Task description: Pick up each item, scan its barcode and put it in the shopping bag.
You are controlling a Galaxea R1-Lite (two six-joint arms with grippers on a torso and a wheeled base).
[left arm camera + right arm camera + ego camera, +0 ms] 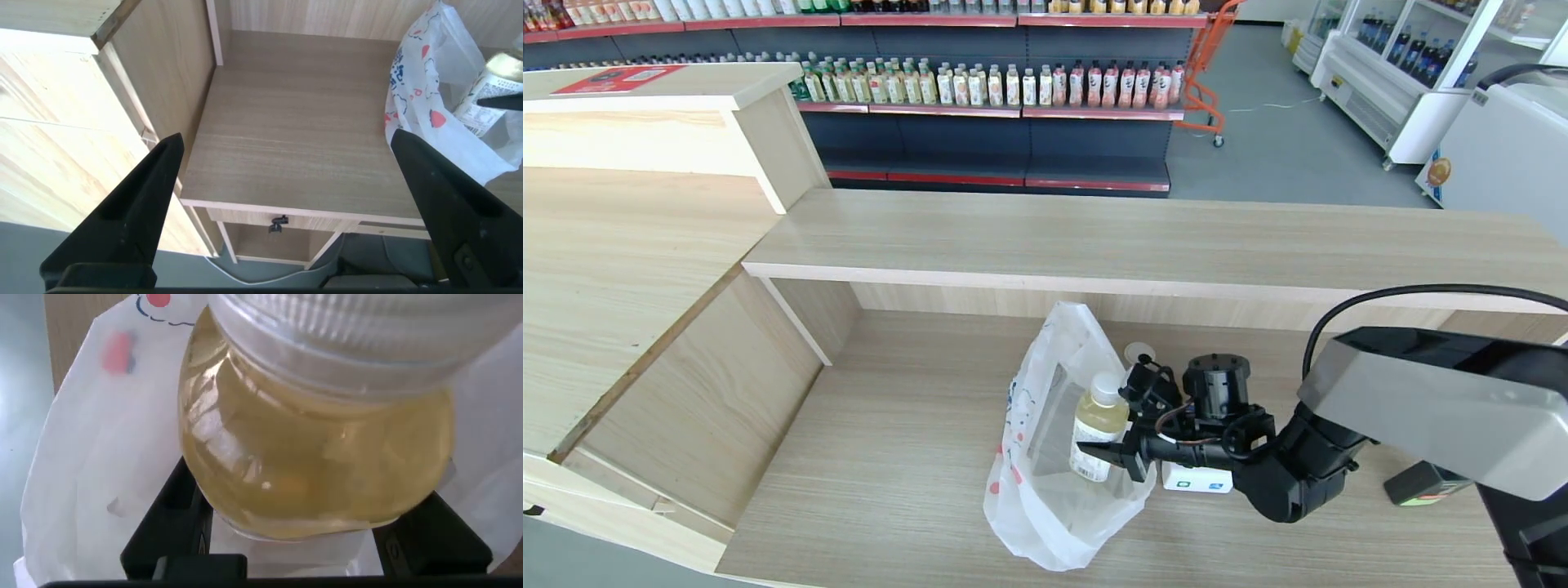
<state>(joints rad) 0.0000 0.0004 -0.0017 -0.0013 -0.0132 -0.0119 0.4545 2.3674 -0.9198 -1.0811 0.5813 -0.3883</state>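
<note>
One bottle pinched between right jaws, within shopping bag mouth; left jaws spread, apart from bag.

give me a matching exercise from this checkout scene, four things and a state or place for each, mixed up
Things:
1. bottle
2. shopping bag
3. left gripper
4. white box

States:
A. open, holding nothing
B. lying on the counter beside the bag
C. standing on the counter, mouth open
D. held in the right gripper

Pairs: 1-D, 2-C, 3-A, 4-B
</note>
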